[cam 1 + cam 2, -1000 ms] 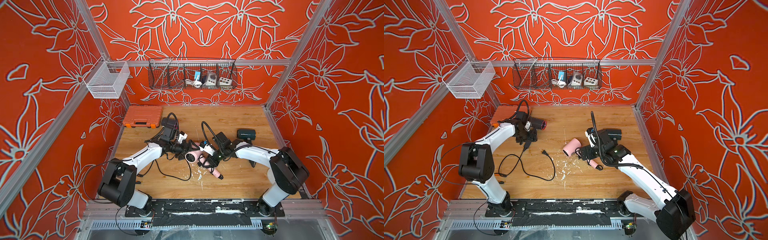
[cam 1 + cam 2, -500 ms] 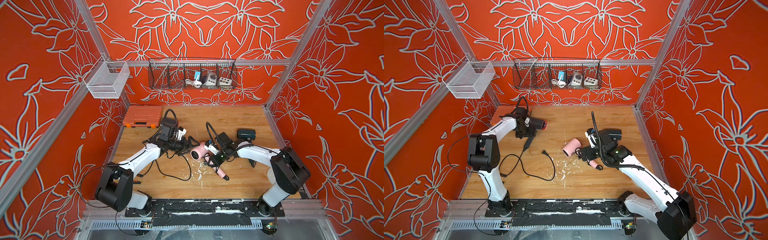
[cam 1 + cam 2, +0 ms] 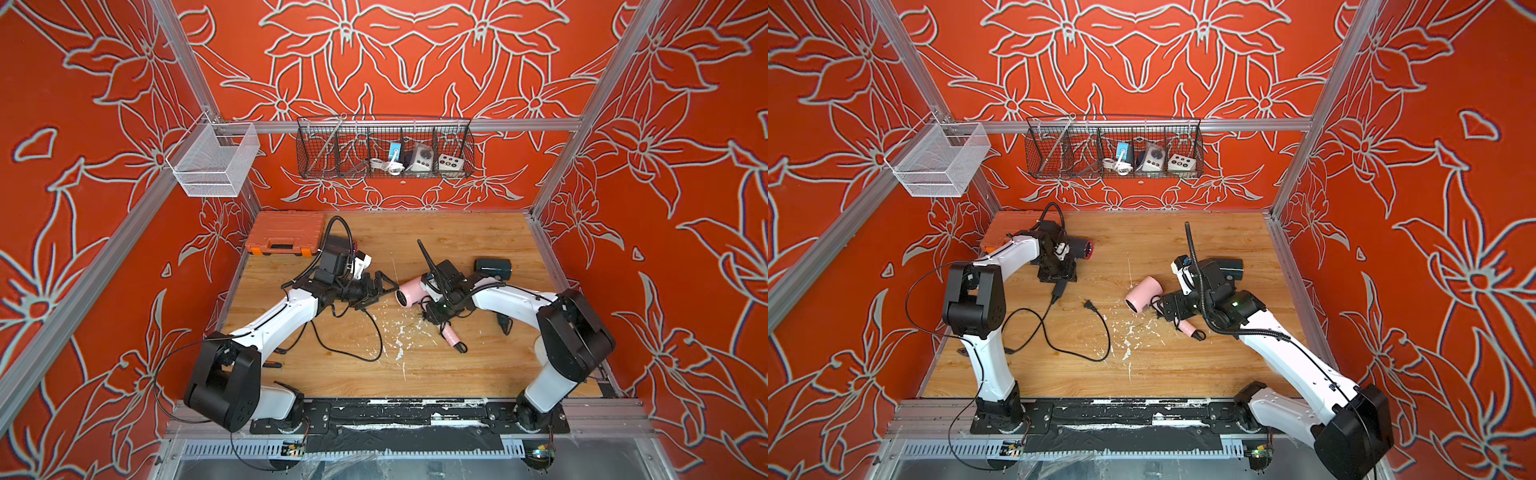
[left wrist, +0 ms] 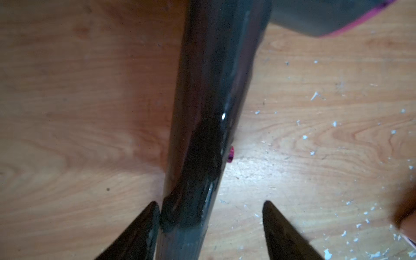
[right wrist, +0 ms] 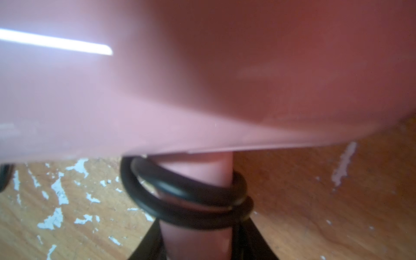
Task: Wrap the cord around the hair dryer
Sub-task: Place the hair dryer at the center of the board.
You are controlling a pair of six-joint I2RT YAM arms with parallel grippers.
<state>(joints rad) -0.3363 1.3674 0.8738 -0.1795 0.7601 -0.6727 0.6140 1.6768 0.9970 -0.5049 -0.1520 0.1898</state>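
The pink hair dryer (image 3: 1144,293) lies mid-table in both top views, its handle (image 3: 451,338) pointing toward the front. In the right wrist view two loops of black cord (image 5: 186,200) circle that pink handle (image 5: 195,243). My right gripper (image 5: 202,221) is partly open around the handle just below the loops. My left gripper (image 4: 210,202) is open around the handle of a dark hair dryer (image 4: 209,112), which rests against one finger. In a top view this left gripper (image 3: 1057,272) is at the back left, and a loose black cord (image 3: 1100,345) with its plug (image 3: 1088,305) trails over the table.
An orange tool case (image 3: 286,232) lies at the back left. A dark green dryer-like object (image 3: 492,266) sits behind my right wrist. A wire basket (image 3: 384,147) with small items hangs on the back wall and a white mesh basket (image 3: 214,160) on the left. White flecks dot the wooden table (image 3: 1183,374).
My left gripper has opened wider around the dark handle and the left arm has shifted a little toward the back. The right gripper and the pink hair dryer have moved.
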